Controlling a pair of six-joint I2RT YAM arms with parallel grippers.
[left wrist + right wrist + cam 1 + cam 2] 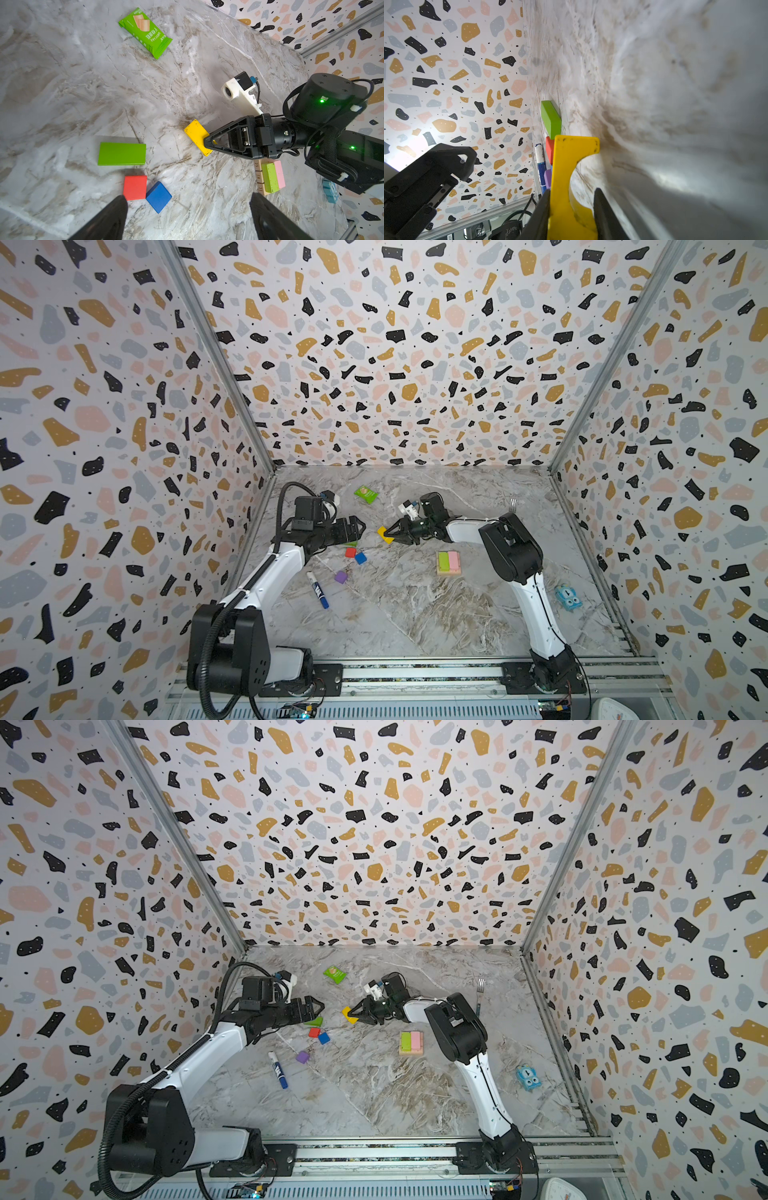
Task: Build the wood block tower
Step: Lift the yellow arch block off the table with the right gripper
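Right wrist view: the right gripper [572, 192] has its fingers clamped on the yellow notched arch [564, 166], near the middle of the marble table [415, 614]. The left gripper [188, 199] hangs left of it, fingers spread wide and empty, above the red cube [135, 188] and blue cube [159, 196], which lie side by side. A green bar [121, 153] lies just beyond them. A purple cube [340, 577] lies nearer. To the right stands the tower [449, 563]: tan bars topped by lime and pink bars.
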